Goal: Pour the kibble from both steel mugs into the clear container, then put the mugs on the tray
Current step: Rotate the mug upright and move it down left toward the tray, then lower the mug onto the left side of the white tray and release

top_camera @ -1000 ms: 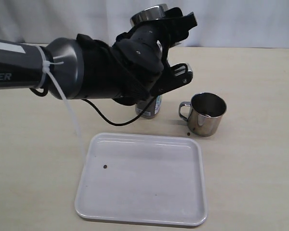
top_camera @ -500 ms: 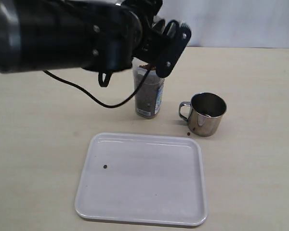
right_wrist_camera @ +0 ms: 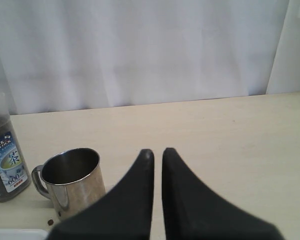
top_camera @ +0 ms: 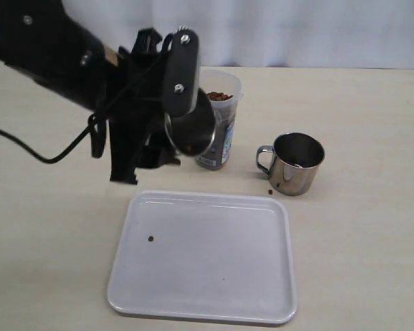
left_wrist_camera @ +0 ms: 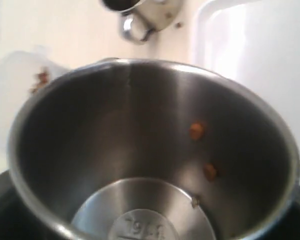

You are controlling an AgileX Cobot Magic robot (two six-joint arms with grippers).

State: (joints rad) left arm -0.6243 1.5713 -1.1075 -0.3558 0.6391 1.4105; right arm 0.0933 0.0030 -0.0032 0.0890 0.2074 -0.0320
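1. Against the near side of the clear container [top_camera: 225, 114], the held mug [top_camera: 191, 131] hangs tipped over in the air, above the table [top_camera: 359, 241] just behind the tray [top_camera: 207, 303].
2. Kibble [top_camera: 218, 96] fills the container close to its rim. My left wrist view looks straight into the held mug: bare steel, with only a few pellets [left_wrist_camera: 196, 130] clinging to the wall.
3. My left gripper [top_camera: 185, 110] is clamped on this mug. My right gripper [right_wrist_camera: 157, 151] holds nothing, its fingers drawn almost together with a thin slit between them, and it sits well above the table near the second mug [right_wrist_camera: 72, 182].
4. That second mug stands upright on the table, right of the container and apart from it. It looks near empty, though I cannot see its bottom well.
5. One stray pellet [top_camera: 270, 191] lies on the table by the second mug, and another dark speck [top_camera: 150, 239] lies on the tray.
6. I judge this pour finished, so placing comes next: turn the held mug upright, lower it onto the bare tray, then release.
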